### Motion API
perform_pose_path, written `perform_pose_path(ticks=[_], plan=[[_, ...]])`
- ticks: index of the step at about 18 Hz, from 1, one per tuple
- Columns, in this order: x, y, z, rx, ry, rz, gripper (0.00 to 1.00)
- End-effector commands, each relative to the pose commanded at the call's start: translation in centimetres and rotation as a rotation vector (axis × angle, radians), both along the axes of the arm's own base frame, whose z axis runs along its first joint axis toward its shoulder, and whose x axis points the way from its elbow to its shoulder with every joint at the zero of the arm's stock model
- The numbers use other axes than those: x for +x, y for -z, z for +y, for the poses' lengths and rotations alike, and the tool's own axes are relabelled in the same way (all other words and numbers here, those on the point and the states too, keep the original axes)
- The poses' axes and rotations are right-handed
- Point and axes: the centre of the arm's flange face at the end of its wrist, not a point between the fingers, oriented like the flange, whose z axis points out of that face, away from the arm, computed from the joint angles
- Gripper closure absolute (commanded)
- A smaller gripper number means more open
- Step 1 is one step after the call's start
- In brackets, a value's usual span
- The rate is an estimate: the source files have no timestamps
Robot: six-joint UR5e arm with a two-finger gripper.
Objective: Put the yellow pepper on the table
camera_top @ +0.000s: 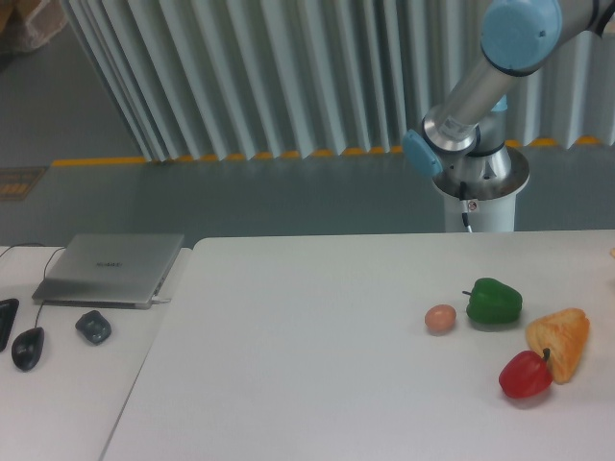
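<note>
The yellow pepper does not show in this view; it is hidden or out of frame. The white table [307, 365] fills the lower right of the view. On its right side lie a green pepper [494, 301], a red pepper [525, 375], a duller orange-yellow wedge-shaped item [561, 341] and a small tan egg-shaped item [440, 318]. Only the arm's upper links [480, 86] and its base [479, 187] show at the top right. The gripper is out of frame.
A narrower off-white surface [67, 394] at the left holds a closed laptop [110, 269], a dark mouse [28, 348] and a small dark object [93, 327]. A corrugated curtain wall stands behind.
</note>
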Motion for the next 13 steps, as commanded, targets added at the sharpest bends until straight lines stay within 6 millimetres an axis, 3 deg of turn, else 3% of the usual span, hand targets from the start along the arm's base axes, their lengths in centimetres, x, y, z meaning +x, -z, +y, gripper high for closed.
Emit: perform_pose_path(ticks=[4, 11, 13], plan=[[0.38, 1.23, 0.03, -0.004, -0.003, -0.023, 0.0], [0.21, 0.48, -0.06, -0.003, -0.006, -0.015, 0.0], [0.41, 0.49, 0.17, -0.008, -0.011, -0.018, 0.08]])
